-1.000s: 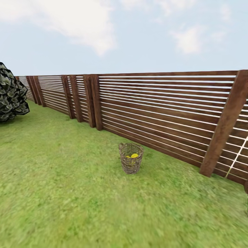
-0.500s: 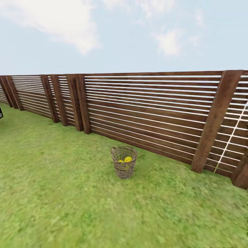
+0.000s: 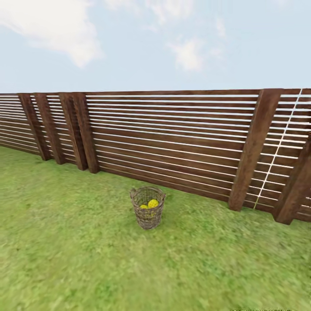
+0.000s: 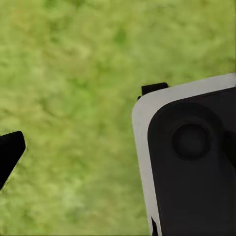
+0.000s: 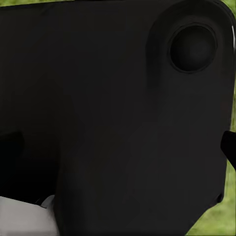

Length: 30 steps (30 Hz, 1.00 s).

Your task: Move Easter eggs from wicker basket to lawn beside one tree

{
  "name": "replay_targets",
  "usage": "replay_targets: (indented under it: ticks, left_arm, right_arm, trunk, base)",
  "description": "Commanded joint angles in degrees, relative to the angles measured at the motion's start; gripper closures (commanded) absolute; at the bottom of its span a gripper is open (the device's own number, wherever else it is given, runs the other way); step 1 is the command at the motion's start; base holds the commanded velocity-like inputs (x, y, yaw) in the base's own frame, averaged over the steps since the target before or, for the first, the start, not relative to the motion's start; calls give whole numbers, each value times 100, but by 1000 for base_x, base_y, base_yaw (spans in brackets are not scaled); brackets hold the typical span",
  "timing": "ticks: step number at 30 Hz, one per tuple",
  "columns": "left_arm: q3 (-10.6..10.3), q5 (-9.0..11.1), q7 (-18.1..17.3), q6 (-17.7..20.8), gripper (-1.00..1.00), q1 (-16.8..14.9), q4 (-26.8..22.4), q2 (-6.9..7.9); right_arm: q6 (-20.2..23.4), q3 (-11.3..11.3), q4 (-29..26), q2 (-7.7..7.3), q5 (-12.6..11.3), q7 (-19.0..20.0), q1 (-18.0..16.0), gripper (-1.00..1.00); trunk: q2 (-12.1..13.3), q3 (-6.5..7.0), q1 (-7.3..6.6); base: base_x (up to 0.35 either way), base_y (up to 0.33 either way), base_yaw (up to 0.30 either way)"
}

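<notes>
The wicker basket (image 3: 147, 215) stands upright on the lawn (image 3: 77, 259) in the head view, a little way in front of a fence. Inside it I see yellow Easter eggs (image 3: 153, 203) through the rim and weave; two show clearly. No tree is in view. In the left wrist view my left gripper (image 4: 118, 152) hangs over grass, with one dark fingertip (image 4: 10, 153) at the frame's edge and nothing between the fingers. My right gripper (image 5: 118, 147) has a fingertip (image 5: 229, 147) at the frame's edge and holds nothing.
A long brown slatted wooden fence (image 3: 172, 138) with thick leaning posts (image 3: 252, 151) runs behind the basket. Open grass spreads between me and the basket. A dark and white part of my own body (image 4: 191, 162) sits close to both grippers (image 5: 118, 108).
The head camera has swung to the right and come a little closer: the fence and basket slid left and lower in the picture, and the dark bush at the left went out of frame.
</notes>
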Motion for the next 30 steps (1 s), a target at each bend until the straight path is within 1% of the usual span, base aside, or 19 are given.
replay_targets:
  ticks: [1,8,23,30]
  left_arm:
    - [-40,-12,6,-17,-100,-3,1,2]
    - [-40,-12,6,-17,-100,-1,0,1]
    - [-42,-12,5,-17,-100,-3,0,2]
    - [-39,-12,6,-17,-100,-3,-2,2]
  right_arm:
    - [-25,-42,1,1,-3,5,0,-100]
    - [-25,-38,1,-3,-3,5,0,-100]
    - [-25,-37,1,1,-3,5,0,-100]
    - [-25,-36,1,1,-3,5,0,-100]
  trunk:
    - [-2,-4,2]
    - [-2,-4,2]
    - [-2,-4,2]
    - [-2,-4,2]
  base:
    - [153,298,-273]
    - [111,308,-273]
    - [13,318,-273]
    - [59,319,-268]
